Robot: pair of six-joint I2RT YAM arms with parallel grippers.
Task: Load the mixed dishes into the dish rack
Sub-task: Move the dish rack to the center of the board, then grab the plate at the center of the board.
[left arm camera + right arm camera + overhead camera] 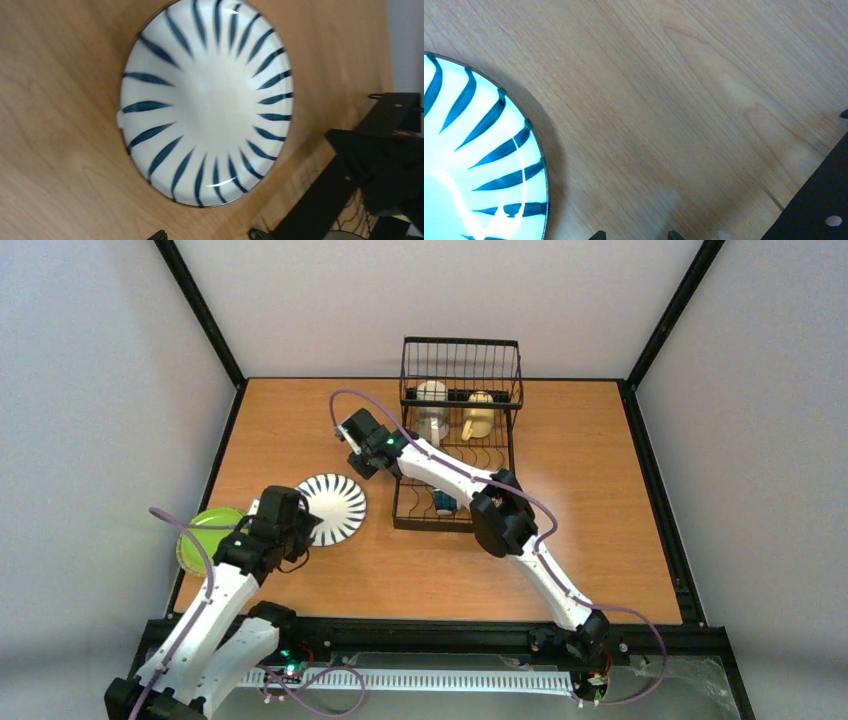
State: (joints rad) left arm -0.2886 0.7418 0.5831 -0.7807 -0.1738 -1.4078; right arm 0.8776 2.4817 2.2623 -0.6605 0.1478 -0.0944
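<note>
A: What does the overhead view give that the wrist cameras miss?

B: The whole wooden table (600, 490) and the black wire dish rack (460, 365) at upper centre. 2 mugs sit in its tall basket end: a cream mug (432, 405) and, to its right, a yellow mug (479, 416). A teal-and-white cup (444, 504) lies at the rack's lower end, partly behind the right arm. A lime-green plate (200, 545) lies flat at the table's left edge, partly under the left arm.

A: And the wrist views?

B: Detail on the striped plate (207, 100), which lies flat on the table left of the rack, outside it. Close up it is round, glossy and white, with dark blue strokes fanning out from a plain middle. From above the strokes read black. The table shows fine wood grain.

A: The grippers?

B: The left gripper (207, 236) hovers over that plate, fingertips spread wide with nothing between them. The right gripper (634, 236) stands parted over bare wood, just beside the plate's rim, grasping nothing.
</note>
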